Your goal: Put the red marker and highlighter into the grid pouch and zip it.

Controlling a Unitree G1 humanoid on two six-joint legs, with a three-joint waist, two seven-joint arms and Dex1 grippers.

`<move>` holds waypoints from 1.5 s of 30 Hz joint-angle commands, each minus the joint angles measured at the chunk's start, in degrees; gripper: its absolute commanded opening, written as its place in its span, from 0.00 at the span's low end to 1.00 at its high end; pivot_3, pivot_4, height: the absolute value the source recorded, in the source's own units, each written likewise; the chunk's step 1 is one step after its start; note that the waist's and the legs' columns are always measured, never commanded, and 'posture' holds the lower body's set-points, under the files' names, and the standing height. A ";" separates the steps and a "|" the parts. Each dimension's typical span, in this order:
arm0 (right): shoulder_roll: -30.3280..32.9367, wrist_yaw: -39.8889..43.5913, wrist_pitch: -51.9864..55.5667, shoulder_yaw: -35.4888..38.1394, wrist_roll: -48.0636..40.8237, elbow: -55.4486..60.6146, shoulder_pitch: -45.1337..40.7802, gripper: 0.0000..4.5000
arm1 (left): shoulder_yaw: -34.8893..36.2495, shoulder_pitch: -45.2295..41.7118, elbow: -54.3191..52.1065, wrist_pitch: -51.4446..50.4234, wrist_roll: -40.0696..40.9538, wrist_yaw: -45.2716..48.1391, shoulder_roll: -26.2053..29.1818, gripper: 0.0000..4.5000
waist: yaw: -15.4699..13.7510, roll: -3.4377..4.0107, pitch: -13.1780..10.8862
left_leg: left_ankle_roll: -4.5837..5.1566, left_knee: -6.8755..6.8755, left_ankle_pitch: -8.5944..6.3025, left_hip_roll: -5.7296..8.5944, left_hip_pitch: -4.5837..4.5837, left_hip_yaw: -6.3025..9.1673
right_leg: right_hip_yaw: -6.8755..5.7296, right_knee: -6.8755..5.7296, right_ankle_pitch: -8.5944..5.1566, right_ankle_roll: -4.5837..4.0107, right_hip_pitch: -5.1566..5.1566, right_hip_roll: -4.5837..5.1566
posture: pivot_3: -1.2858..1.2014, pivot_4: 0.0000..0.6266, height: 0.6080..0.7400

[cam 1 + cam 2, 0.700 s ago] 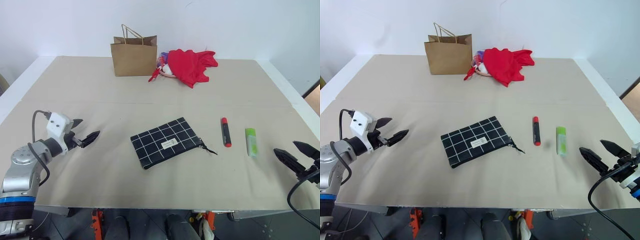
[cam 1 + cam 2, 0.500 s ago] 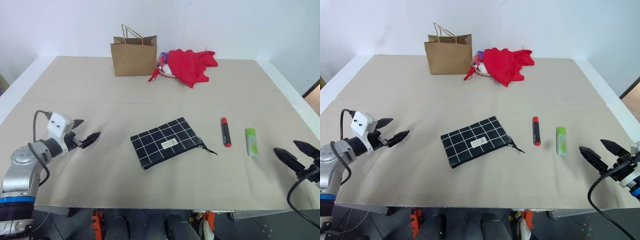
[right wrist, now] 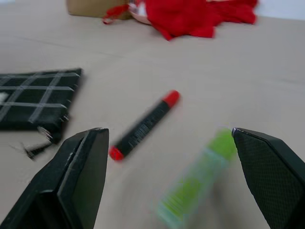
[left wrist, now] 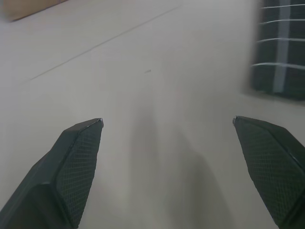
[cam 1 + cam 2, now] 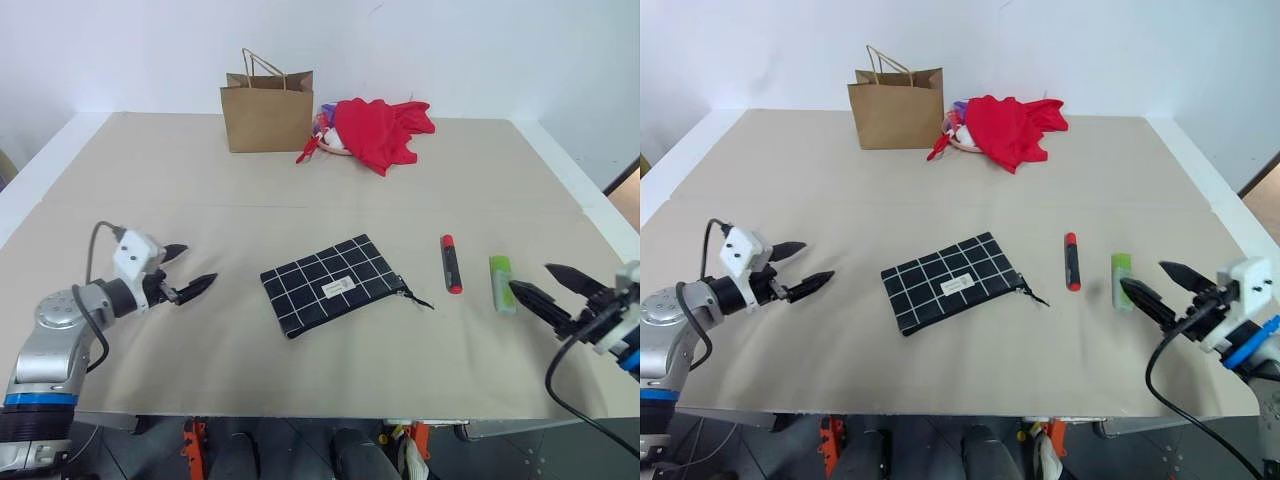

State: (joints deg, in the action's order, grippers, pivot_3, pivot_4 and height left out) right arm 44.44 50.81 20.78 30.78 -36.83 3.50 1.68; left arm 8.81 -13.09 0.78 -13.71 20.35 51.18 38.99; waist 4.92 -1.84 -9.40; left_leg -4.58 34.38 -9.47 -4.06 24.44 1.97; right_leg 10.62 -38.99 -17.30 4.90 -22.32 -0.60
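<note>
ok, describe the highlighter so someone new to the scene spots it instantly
Start at the black grid pouch in the middle of the table. Two pens lie beyond its zipper end; the farther one is the highlighter. It is stubby and lime green, unlike the slim black red marker beside it.

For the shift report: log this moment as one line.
left gripper open, empty, beside pouch | right gripper open, at highlighter | marker on table | pouch flat, nothing inside yet

Matt cloth grid pouch (image 5: 333,284); brown paper bag (image 5: 267,113); textured black fingers (image 4: 71,167).
</note>
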 commanded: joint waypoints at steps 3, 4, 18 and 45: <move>-2.87 -3.18 5.67 -10.06 -2.04 9.53 -8.16 0.99 | -6.29 0.57 -9.05 -1.95 1.67 4.76 -0.49 1.00 | -0.03 0.00 0.00 | 0.00 0.00 0.00 0.00 0.01 0.02 | -0.01 -0.01 0.01 0.01 0.01 0.00 | 0.52 0.24 1.00; -3.80 -3.77 6.12 -11.84 -1.71 9.82 -9.89 0.99 | -7.20 0.56 -9.77 -2.39 1.93 5.28 -0.71 1.00 | -0.02 0.01 0.00 | 0.00 0.00 0.00 0.00 0.02 0.02 | -0.01 -0.01 0.00 0.01 0.00 0.00 | 0.52 0.24 1.00; -19.95 -8.48 -10.05 -30.19 17.81 -15.51 -23.55 0.01 | -18.38 -1.60 -13.78 -1.94 -0.11 12.09 -2.24 1.00 | -0.64 0.04 -0.05 | 0.15 -0.02 -0.07 0.01 0.25 0.30 | -0.28 0.00 0.05 -0.38 -0.10 -0.02 | 0.52 0.24 1.00; -21.55 -8.73 -15.12 -30.20 22.54 -17.73 -23.16 0.01 | -25.24 -4.45 -2.06 23.33 -16.86 10.87 -3.76 1.00 | -0.31 0.06 -0.03 | 0.21 0.04 0.14 0.02 -0.14 0.64 | -0.57 -0.02 0.07 -0.16 0.44 -0.03 | 0.52 0.24 1.00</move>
State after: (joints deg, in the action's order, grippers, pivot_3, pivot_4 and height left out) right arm 22.87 42.23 5.11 0.20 -14.32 -14.93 -21.87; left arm -15.18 -17.05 -1.62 8.63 4.90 61.49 34.88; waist 4.61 -1.78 -9.43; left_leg -4.38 34.43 -9.32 -4.04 24.29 2.60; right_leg 10.05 -39.01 -17.23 4.74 -21.87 -0.63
